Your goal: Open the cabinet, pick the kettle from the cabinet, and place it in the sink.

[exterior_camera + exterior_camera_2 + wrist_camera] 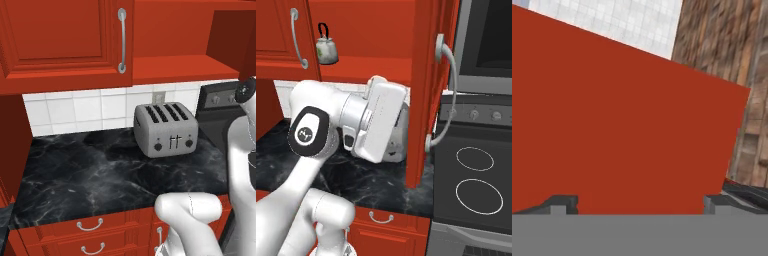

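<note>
With the right door (428,90) of the red wooden wall cabinet only partly open and my gripper (637,202) spread empty against it, I judged opening unfinished; next I needed to push the door further before reaching the small white floral kettle (326,49) on the shelf.

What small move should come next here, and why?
Probably keep pushing the door's inner face outward to open it further: that door stands only partly open, the kettle sits exposed on the cabinet shelf, and red panel fills the hand view up close.
</note>
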### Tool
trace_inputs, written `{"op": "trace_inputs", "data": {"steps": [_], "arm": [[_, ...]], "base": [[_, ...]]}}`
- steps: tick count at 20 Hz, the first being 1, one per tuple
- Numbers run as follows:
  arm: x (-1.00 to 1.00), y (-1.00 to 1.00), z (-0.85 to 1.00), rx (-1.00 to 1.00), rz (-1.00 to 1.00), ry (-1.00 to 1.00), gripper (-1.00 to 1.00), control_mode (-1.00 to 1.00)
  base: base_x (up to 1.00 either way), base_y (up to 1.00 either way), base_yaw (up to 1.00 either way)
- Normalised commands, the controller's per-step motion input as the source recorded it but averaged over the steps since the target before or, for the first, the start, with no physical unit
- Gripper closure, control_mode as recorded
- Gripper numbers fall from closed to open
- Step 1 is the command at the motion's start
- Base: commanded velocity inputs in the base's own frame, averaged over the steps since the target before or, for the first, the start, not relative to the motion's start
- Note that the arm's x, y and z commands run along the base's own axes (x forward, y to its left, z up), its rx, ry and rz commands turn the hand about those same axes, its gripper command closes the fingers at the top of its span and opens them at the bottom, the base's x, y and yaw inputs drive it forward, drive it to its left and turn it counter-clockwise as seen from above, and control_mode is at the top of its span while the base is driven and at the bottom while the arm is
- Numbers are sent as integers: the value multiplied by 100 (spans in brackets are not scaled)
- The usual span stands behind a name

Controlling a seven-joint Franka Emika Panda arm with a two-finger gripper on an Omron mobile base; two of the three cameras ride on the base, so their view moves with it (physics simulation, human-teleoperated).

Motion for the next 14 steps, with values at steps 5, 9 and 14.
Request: {"op": "trace_inputs", "data": {"steps": [5,9,14], "arm": [[-12,-62,-2,5,0,0,-100,-100],[-6,-55,-4,5,0,0,-100,-100],[-3,-41,-3,2,0,0,-100,-100]], "base": [[0,0,0],[0,0,0],[0,0,0]]}}
